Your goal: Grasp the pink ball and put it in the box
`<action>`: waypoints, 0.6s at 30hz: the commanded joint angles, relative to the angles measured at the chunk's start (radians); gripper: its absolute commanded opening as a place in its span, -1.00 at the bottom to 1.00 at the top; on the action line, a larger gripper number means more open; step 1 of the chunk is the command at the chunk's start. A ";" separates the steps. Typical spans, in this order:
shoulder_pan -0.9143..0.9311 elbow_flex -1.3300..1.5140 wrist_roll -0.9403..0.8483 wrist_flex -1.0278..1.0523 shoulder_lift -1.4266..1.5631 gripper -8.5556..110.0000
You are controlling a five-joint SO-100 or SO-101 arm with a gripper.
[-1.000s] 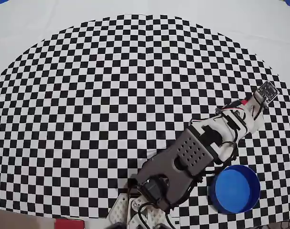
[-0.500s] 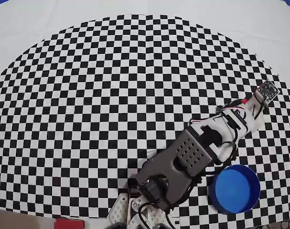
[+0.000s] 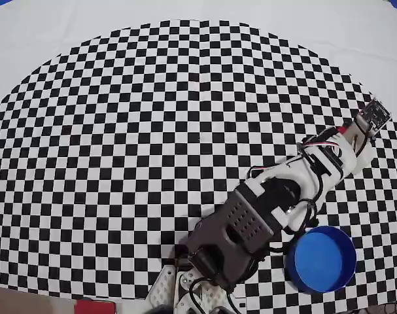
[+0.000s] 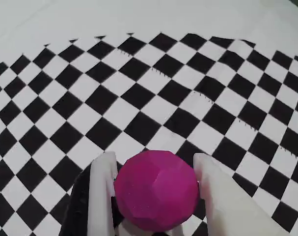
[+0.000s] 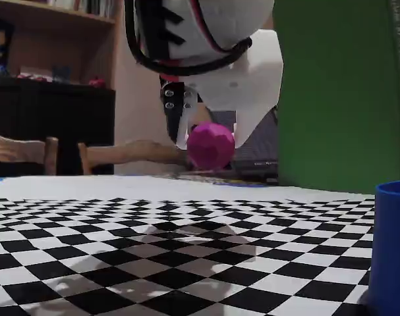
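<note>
The pink ball [image 4: 156, 189] sits between my gripper's [image 4: 154, 160] two white fingers, which press on both its sides. In the fixed view the gripper [image 5: 211, 141] hangs shut on the ball [image 5: 211, 146], clearly above the checkered mat, with its shadow below. The box [image 3: 320, 258], a round blue container, stands on the mat near the arm's base at the lower right of the overhead view. Its blue wall [image 5: 392, 243] shows at the right edge of the fixed view. From overhead the ball and fingers are hidden under the wrist [image 3: 339, 154], which reaches up and to the right of the box.
The checkered mat [image 3: 152, 131] covers the table. The arm's base [image 3: 198, 288] sits at the bottom edge of the overhead view, with a red object [image 3: 93, 306] to its left. A green wall [image 5: 338, 92] and dark shelving [image 5: 48, 125] stand behind the table.
The arm has stretched slightly farther toward the upper right of the overhead view, carrying the wrist outward. The box has not moved.
</note>
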 commanded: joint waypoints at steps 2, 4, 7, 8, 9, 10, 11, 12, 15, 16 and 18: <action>0.015 0.014 -0.008 0.002 0.112 -0.85; 0.018 0.021 -0.008 0.003 0.129 -0.85; 0.026 0.035 -0.008 0.005 0.155 -0.85; 0.028 0.040 -0.008 0.005 0.163 -0.85; 0.031 0.043 -0.008 0.005 0.170 -0.85; 0.031 0.048 -0.008 0.005 0.178 -0.85; 0.034 0.052 -0.008 0.006 0.186 -0.85; 0.035 0.057 -0.008 0.008 0.195 -0.85; 0.041 0.071 -0.008 0.008 0.216 -0.85; 0.044 0.077 -0.008 0.008 0.224 -0.85; 0.046 0.091 -0.008 0.009 0.242 -0.85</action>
